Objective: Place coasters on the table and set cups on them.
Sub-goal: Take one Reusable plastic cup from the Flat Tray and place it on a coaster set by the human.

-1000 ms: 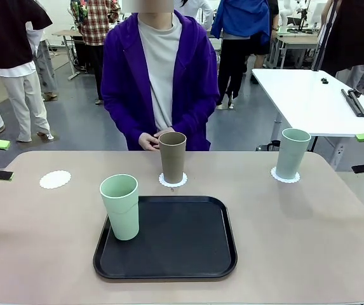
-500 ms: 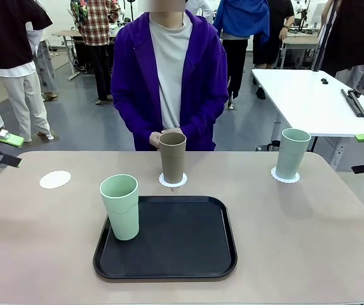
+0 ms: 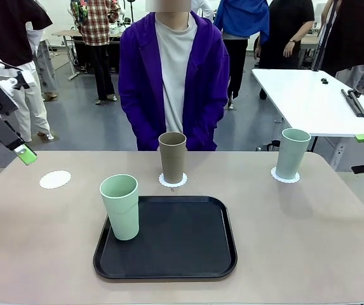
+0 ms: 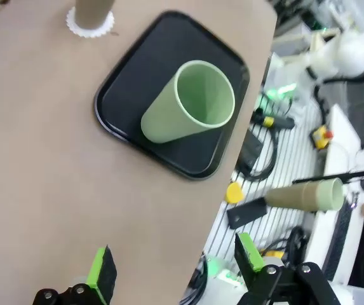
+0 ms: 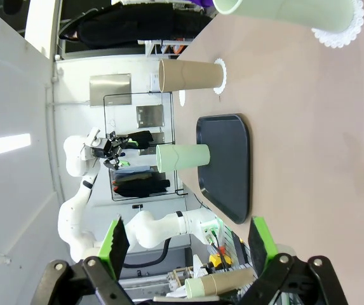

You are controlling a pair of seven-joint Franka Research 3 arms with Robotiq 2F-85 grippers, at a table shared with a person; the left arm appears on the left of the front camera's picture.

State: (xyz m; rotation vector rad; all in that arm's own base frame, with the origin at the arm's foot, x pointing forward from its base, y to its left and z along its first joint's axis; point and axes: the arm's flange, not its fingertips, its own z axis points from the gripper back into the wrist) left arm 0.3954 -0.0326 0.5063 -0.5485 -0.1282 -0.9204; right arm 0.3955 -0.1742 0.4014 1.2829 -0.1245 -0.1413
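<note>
While the tan cup (image 3: 172, 156) and one green cup (image 3: 294, 152) already stand on coasters (image 3: 173, 182), your last green cup (image 3: 121, 206) waits on the tray (image 3: 182, 251). Its bare coaster (image 3: 54, 179) lies far left on the table (image 3: 296, 241). Left claw (image 4: 174, 259) and right claw (image 5: 188, 234) hang spread, empty.

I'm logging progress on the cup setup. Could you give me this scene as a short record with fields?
placed: tan cup on middle coaster; far green cup on right coaster
waiting: near green cup, upright on the black tray
free spot: bare coaster, left part of the table
left end effector: open, empty, raised at the table's left
right end effector: open, empty, by the table's right edge
</note>
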